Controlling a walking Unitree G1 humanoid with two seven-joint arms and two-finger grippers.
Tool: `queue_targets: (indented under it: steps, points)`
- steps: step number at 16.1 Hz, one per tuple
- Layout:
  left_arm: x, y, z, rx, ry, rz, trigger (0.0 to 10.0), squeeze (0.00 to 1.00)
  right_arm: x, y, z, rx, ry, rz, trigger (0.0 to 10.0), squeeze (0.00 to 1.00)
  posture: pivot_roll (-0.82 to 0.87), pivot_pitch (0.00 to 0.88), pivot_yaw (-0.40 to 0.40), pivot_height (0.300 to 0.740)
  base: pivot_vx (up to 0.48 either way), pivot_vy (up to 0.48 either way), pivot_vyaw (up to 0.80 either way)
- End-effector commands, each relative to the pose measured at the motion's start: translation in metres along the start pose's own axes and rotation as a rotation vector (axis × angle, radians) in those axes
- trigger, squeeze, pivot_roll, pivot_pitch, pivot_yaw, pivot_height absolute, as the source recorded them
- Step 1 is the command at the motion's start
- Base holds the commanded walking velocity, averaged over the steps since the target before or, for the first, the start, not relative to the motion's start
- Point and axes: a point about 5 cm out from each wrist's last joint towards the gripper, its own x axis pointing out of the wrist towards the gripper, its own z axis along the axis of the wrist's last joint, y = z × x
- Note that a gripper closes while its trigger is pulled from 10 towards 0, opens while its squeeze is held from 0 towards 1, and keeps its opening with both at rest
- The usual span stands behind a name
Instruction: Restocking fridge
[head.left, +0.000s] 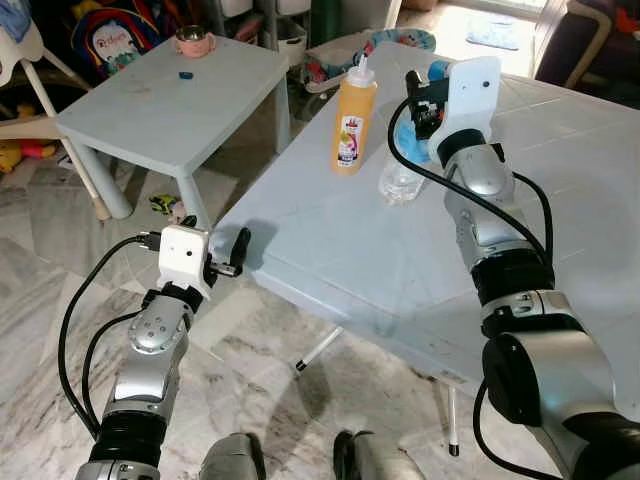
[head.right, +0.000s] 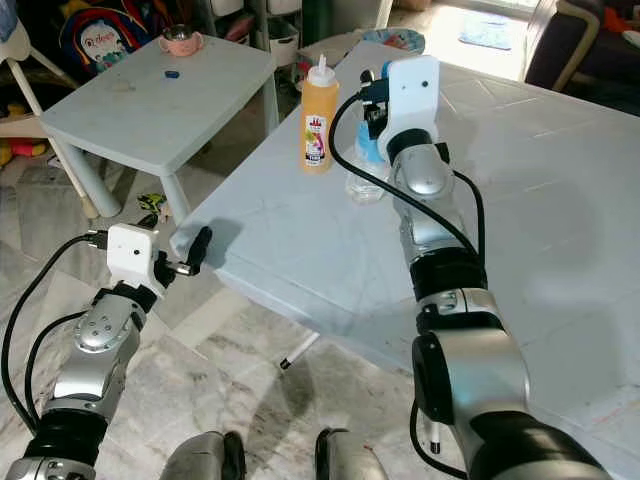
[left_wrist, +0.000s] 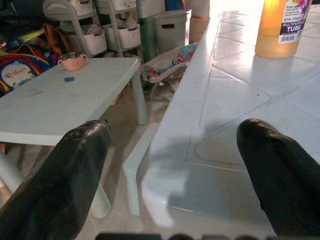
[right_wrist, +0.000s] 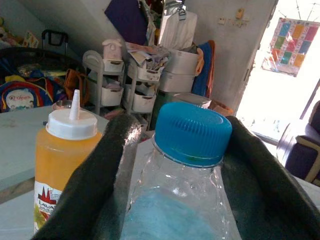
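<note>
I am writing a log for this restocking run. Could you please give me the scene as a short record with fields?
surface: pale table
right gripper: fingers on either side of the clear bottle's neck, contact unclear
clear bottle: blue cap, upright on the table
orange bottle: white nozzle, upright beside the clear bottle
left gripper: open, at the table's near corner, holding nothing
background: small table with pink cup

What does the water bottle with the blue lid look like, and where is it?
The water bottle is clear, crinkly plastic with a round, ridged blue cap screwed on. It has a pale blue band lower down. It stands upright on the big white table, just beside the orange squeeze bottle, on its right from the robot's side. The right gripper has one black finger on each side of its neck; whether they press it I cannot tell.
</note>
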Motion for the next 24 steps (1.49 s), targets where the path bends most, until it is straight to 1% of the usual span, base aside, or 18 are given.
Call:
queue_targets:
  steps: [1, 2, 3, 5, 9, 12, 13, 14, 15, 16, 18, 19, 20, 21, 24]
  points:
    - [-0.001, -0.001, 0.002, 0.011, -0.001, 0.0, 10.0, 0.0, 0.003, -0.003, 0.002, -0.024, 0.009, -0.002, 0.0, 0.0, -0.02, 0.118, -0.017, 0.74, 0.0, 0.0, 0.0]
    - [-0.001, -0.001, 0.002, 0.011, -0.001, 0.0, 10.0, 0.0, 0.003, -0.003, 0.002, -0.024, 0.009, -0.002, 0.0, 0.0, -0.02, 0.118, -0.017, 0.74, 0.0, 0.0, 0.0]
    - [-0.001, -0.001, 0.002, 0.012, 0.002, -0.001, 10.0, 0.0, 0.004, -0.006, 0.0, -0.047, 0.033, -0.017, 0.0, 0.0, -0.02, 0.118, -0.018, 0.74, 0.0, 0.0, 0.0]
    - [-0.001, -0.001, 0.001, 0.013, 0.004, -0.001, 10.0, 0.0, 0.004, -0.007, -0.002, -0.051, 0.045, -0.023, 0.0, 0.0, -0.02, 0.118, -0.019, 0.74, 0.0, 0.0, 0.0]
    - [-0.003, -0.004, 0.001, 0.009, 0.009, -0.005, 10.0, 0.0, 0.002, -0.006, -0.002, -0.029, 0.053, -0.024, 0.0, 0.0, -0.02, 0.118, -0.021, 0.74, 0.0, 0.0, 0.0]
    - [-0.009, -0.008, -0.006, -0.018, 0.046, 0.013, 10.0, 0.0, -0.011, 0.0, -0.001, 0.029, 0.032, -0.028, 0.0, 0.0, -0.03, 0.102, -0.011, 0.74, 0.0, 0.0, 0.0]
    - [-0.012, -0.008, -0.008, -0.023, 0.049, 0.016, 10.0, 0.0, -0.018, 0.001, -0.001, 0.045, 0.009, -0.032, 0.0, 0.0, -0.04, 0.093, -0.008, 0.74, 0.0, 0.0, 0.0]
    - [-0.014, -0.008, -0.01, -0.017, 0.061, 0.029, 10.0, 0.0, -0.032, 0.001, 0.0, 0.04, -0.034, -0.044, 1.8, 0.0, -0.04, 0.091, -0.007, 0.74, 0.0, 0.0, 0.0]
    - [-0.015, -0.006, -0.011, -0.015, 0.067, 0.036, 10.0, 0.0, -0.038, 0.001, -0.001, 0.048, -0.043, -0.048, 4.4, 0.0, -0.05, 0.089, -0.007, 0.74, 0.0, 0.0, 0.0]
    - [-0.015, -0.004, -0.011, -0.018, 0.072, 0.046, 10.0, 0.0, -0.044, 0.0, -0.004, 0.045, -0.037, -0.05, 9.9, 0.0, -0.06, 0.09, -0.007, 0.74, 0.0, 0.0, 0.0]
    - [-0.012, 0.0, -0.009, -0.018, 0.071, 0.057, 10.0, 0.0, -0.061, -0.001, -0.008, 0.067, -0.029, -0.064, 10.0, 0.0, -0.06, 0.094, -0.006, 0.74, 0.0, 0.0, 0.0]
    - [-0.009, -0.001, -0.007, -0.019, 0.067, 0.059, 10.0, 0.0, -0.066, 0.002, -0.006, 0.051, -0.034, -0.056, 10.0, 0.0, -0.06, 0.094, -0.006, 0.74, 0.0, 0.0, 0.0]
    - [-0.01, -0.001, -0.007, -0.019, 0.067, 0.059, 10.0, 0.0, -0.067, 0.002, -0.006, 0.048, -0.033, -0.054, 10.0, 0.0, -0.06, 0.094, -0.004, 0.74, 0.0, 0.0, 0.0]
    - [-0.008, -0.004, -0.006, -0.024, 0.067, 0.056, 10.0, 0.0, -0.066, 0.002, -0.001, 0.022, -0.063, -0.05, 10.0, 0.0, -0.06, 0.094, -0.004, 0.74, -0.334, 0.0, 0.0]
    - [-0.008, -0.007, -0.006, -0.028, 0.066, 0.051, 10.0, 0.0, -0.062, -0.002, 0.004, 0.024, -0.07, -0.059, 10.0, 0.0, -0.06, 0.1, -0.006, 0.74, -0.33, 0.0, 0.0]
